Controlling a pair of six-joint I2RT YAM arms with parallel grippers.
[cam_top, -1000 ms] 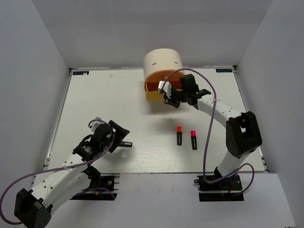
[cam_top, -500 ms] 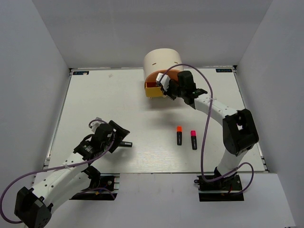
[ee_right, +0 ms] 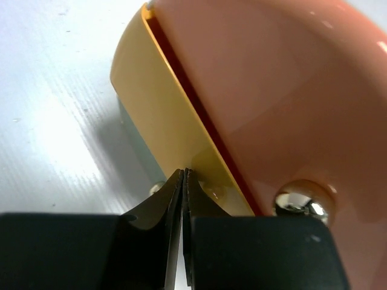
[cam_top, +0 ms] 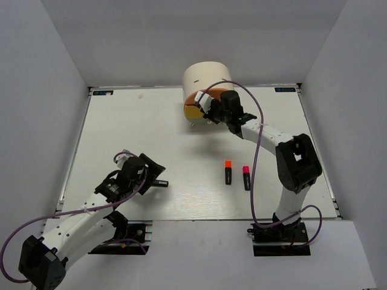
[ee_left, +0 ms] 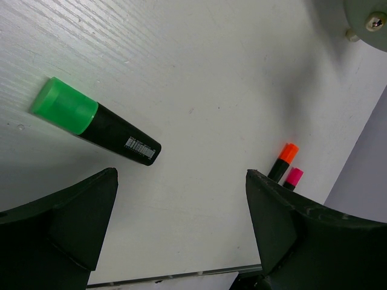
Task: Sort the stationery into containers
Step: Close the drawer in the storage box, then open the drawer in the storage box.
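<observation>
The cream half-cylinder desk unit [cam_top: 207, 75] stands at the back of the table. My right gripper [cam_top: 209, 115] is shut and empty, its tips [ee_right: 184, 175] pressed against the yellow drawer front [ee_right: 163, 103] beside its knob, under the peach-orange drawer [ee_right: 266, 90]. The yellow drawer [cam_top: 192, 112] sticks out only slightly. My left gripper [ee_left: 181, 235] is open and empty, low over the table near the green-capped highlighter [ee_left: 94, 121]. The orange-capped highlighter [cam_top: 228, 171] and the pink-capped highlighter [cam_top: 247, 177] lie side by side at centre right. Pens, eraser and tan block are out of view.
The pale grey drawer front [ee_right: 136, 145] with its knob [ee_right: 156, 188] sits below the yellow one. The peach drawer's knob [ee_right: 300, 202] is right of my fingers. Grey walls enclose the white table [cam_top: 133, 133].
My right gripper has moved back toward the unit, pushing the yellow drawer from well out to nearly in. The left arm has not moved.
</observation>
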